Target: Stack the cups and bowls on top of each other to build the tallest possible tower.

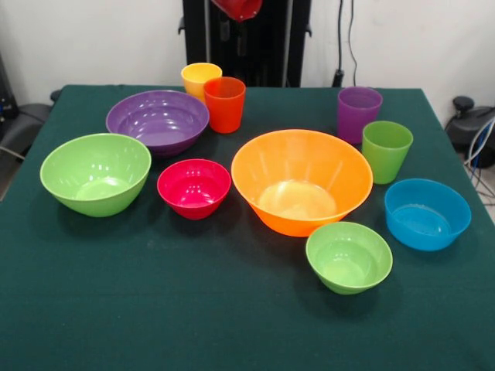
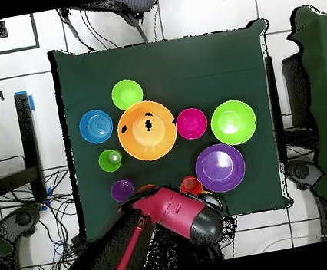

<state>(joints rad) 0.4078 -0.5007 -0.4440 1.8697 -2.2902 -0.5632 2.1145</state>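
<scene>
- Only the red tip of the robot's arm (image 1: 238, 8) shows at the top edge of the front view; from above, the red and black arm (image 2: 173, 216) lies over the table's robot-side edge. The gripper itself is hidden, so I cannot tell whether it is apart or together.
- All bowls and cups stand separately, open side up, on a dark green tablecloth (image 1: 193, 309); nothing is stacked.
- Biggest glossy orange plastic bowl (image 1: 302, 182) sits near the table's middle.
- Smaller magenta-red plastic bowl (image 1: 194, 188) sits just to its left in the front view.
- Big light green plastic bowl (image 1: 96, 174) stands further left.
- Big purple plastic bowl (image 1: 158, 121) sits behind those two.
- Small light green plastic bowl (image 1: 349, 256) sits in front of the orange one, just beside it.
- Blue plastic bowl (image 1: 427, 213) stands to the right.
- Yellow tumbler (image 1: 201, 79) and orange-red tumbler (image 1: 224, 103) stand side by side at the back.
- Purple tumbler (image 1: 359, 113) and green tumbler (image 1: 387, 150) stand at right rear.
</scene>
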